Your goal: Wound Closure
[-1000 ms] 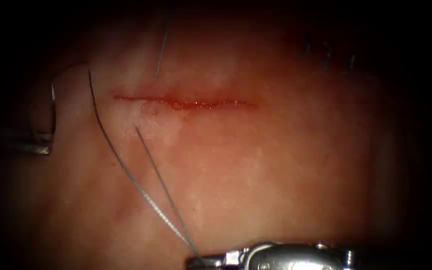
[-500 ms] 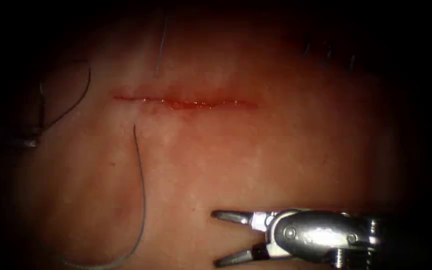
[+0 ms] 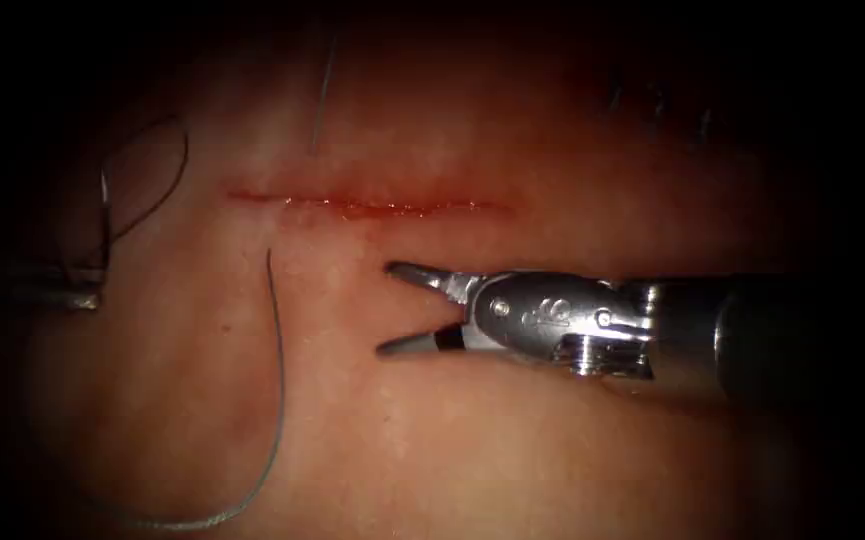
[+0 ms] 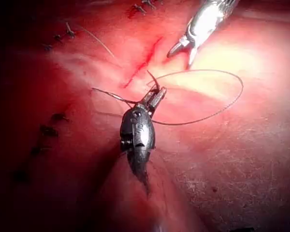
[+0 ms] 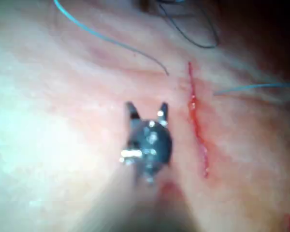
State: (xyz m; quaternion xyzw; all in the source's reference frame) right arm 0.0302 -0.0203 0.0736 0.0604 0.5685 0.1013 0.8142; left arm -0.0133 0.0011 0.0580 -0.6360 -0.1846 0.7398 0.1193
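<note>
The cut (image 3: 372, 205) runs across the tissue (image 3: 512, 440) with red fluid along it. Left of its left end, my left tool (image 3: 87, 296) is shut on the curved needle (image 3: 105, 215), gripped low on its curve; the needle stands free of the tissue. Dark thread (image 3: 162, 190) trails from the needle. A lighter thread (image 3: 281, 380) leaves the tissue just below the cut and lies in a slack curve. My right tool (image 3: 387, 308) hovers below the cut, jaws open, holding nothing. The left wrist view shows the left tool (image 4: 155, 96), the thread loop (image 4: 234, 79) and the right tool (image 4: 182, 53). The right wrist view shows the open right tool (image 5: 146, 110) beside the cut (image 5: 195, 123).
A short thread end (image 3: 323, 100) sticks up above the cut. Dark older stitches (image 3: 657, 100) sit at the far upper right of the tissue, and show as stitches (image 4: 58, 36) in the left wrist view. The right tool's shaft (image 3: 752, 335) crosses the tissue's right half.
The right tool held the thread taut at the bottom edge, let it go and opened, then moved up toward the cut. The thread fell slack. The left tool barely shifted.
</note>
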